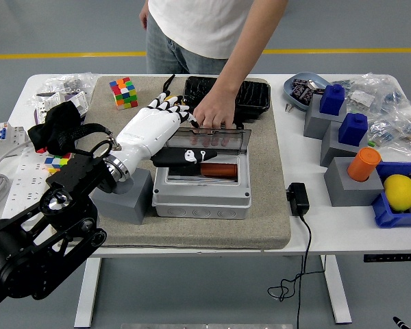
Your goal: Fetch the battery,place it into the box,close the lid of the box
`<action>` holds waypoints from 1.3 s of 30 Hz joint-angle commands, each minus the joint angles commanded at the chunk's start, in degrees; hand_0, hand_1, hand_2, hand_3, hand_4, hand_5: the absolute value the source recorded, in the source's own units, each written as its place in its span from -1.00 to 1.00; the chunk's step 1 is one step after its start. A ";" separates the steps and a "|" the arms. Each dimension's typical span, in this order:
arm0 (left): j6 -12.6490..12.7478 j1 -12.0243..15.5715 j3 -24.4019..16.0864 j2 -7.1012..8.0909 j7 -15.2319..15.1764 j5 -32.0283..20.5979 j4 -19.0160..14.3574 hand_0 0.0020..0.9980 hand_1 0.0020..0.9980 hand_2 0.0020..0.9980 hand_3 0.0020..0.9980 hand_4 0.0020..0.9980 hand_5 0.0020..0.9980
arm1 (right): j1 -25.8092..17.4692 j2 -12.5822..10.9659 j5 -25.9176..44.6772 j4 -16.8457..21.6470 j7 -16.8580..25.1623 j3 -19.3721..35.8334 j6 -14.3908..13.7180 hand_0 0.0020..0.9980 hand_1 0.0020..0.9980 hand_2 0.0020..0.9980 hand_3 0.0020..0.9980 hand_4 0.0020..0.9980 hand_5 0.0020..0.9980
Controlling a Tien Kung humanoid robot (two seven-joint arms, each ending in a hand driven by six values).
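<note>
A robot's white left hand (157, 127) rests on the smoky clear lid (214, 140) of a grey box (202, 186), fingers spread, seemingly gripping nothing. Just beyond its fingertips a person's hand (215, 111) holds the back of the box. Below its thumb, an orange battery (219, 169) lies inside the box

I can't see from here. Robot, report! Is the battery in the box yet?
Left hand open, on the lid. Battery inside box, lid half down. Person's hand behind lid, steadying box's back edge. Right hand out of view.
</note>
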 joint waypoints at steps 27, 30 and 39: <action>-3.31 3.94 4.44 4.00 1.90 -1.15 -4.85 1.00 0.94 0.63 0.56 1.00 1.00 | -0.21 -0.25 -2.46 0.00 -0.40 2.38 0.24 0.83 0.57 0.53 0.58 1.00 1.00; -3.54 4.52 5.46 4.89 2.05 -1.47 -5.61 1.00 0.94 0.63 0.56 1.00 1.00 | -0.25 -0.27 -2.66 0.00 -0.46 2.56 0.26 0.83 0.57 0.53 0.58 1.00 1.00; -3.02 5.42 6.63 5.77 1.62 -1.33 -7.41 1.00 0.91 0.62 0.56 1.00 1.00 | -0.09 -0.24 -3.33 0.00 -0.73 3.09 0.27 0.83 0.57 0.53 0.58 1.00 1.00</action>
